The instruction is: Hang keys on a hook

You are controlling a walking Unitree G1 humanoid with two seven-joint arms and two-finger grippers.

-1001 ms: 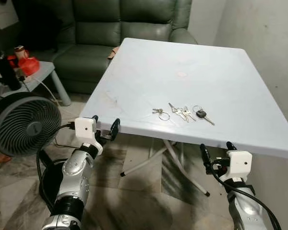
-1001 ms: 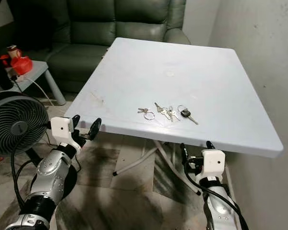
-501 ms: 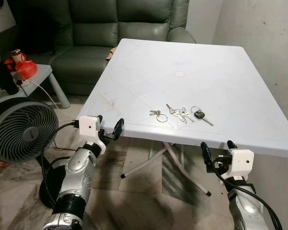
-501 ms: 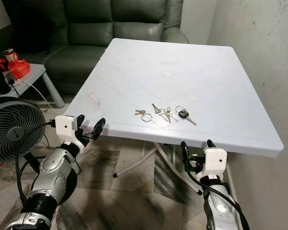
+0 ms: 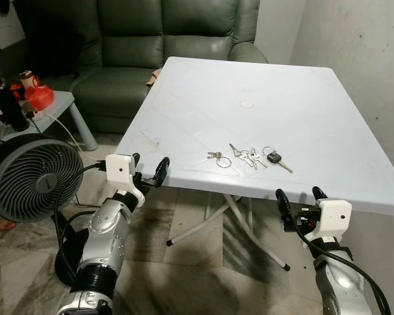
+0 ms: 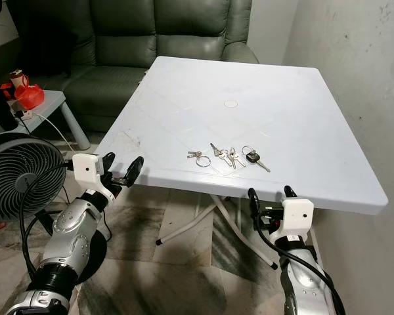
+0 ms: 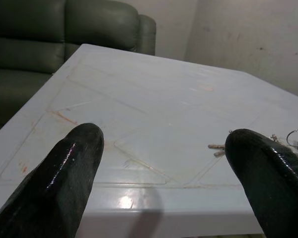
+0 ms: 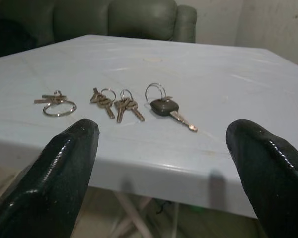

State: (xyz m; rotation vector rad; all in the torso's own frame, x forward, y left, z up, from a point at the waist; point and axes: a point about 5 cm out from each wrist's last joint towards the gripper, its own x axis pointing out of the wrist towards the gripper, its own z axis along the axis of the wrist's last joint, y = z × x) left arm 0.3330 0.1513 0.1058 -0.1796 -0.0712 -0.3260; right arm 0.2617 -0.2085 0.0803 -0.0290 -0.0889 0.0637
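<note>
Several key sets lie in a row near the front edge of the white table [image 5: 302, 105]: a small set on a ring [image 5: 218, 158], two sets of metal keys [image 5: 240, 153] [image 5: 253, 157], and a black-headed key [image 5: 276, 159]. The right wrist view looks at them across the tabletop, with the black-headed key [image 8: 165, 105] the farthest to the right. My left gripper [image 5: 148, 172] is open at the table's front left corner, a little higher than the edge. At the front edge, my right gripper [image 5: 298, 200] is open in front of the keys. Neither holds anything.
A large black floor fan [image 5: 33, 180] stands on the left beside my left arm, with a cable across the floor. Behind it is a small side table [image 5: 56, 105] with a red object. A green sofa [image 5: 164, 39] backs the table. A wall [image 5: 368, 59] runs along the right.
The whole picture has shifted slightly, so the camera moved. The keys lie where they were, and both grippers remain open at the table's front edge.
</note>
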